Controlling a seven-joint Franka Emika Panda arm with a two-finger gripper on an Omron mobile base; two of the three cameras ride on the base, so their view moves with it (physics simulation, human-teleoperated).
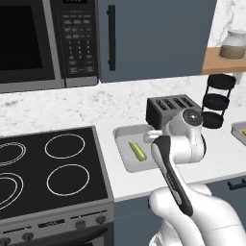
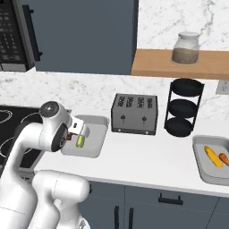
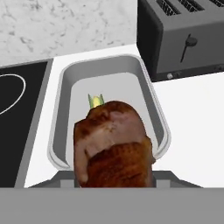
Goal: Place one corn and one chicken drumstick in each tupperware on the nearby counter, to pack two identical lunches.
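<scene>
In the hand view a dark reddish-brown chicken drumstick [image 3: 113, 144] hangs close to the camera, and it hides the fingertips that grip it. My gripper [image 2: 71, 135] is shut on it, just above the near end of the left tupperware [image 3: 151, 100]. That grey tray [image 2: 96, 129] [image 1: 121, 132] stands on the white counter [image 2: 147, 161] beside the stove and holds a green-husked corn [image 3: 96, 102] [image 1: 138, 151] [image 2: 80, 142]. At the far right a second tupperware [image 2: 199, 156] holds a bare yellow corn [image 2: 213, 157] and an orange drumstick [image 2: 224, 159].
A dark toaster [image 2: 134, 114] [image 1: 170, 109] stands to the right of the left tray. A black three-tier rack [image 2: 181, 107] is to its right, under a wooden shelf with a jar [image 2: 185, 48]. The black stove [image 1: 48, 168] lies to the left, with a microwave [image 1: 43, 43] above it.
</scene>
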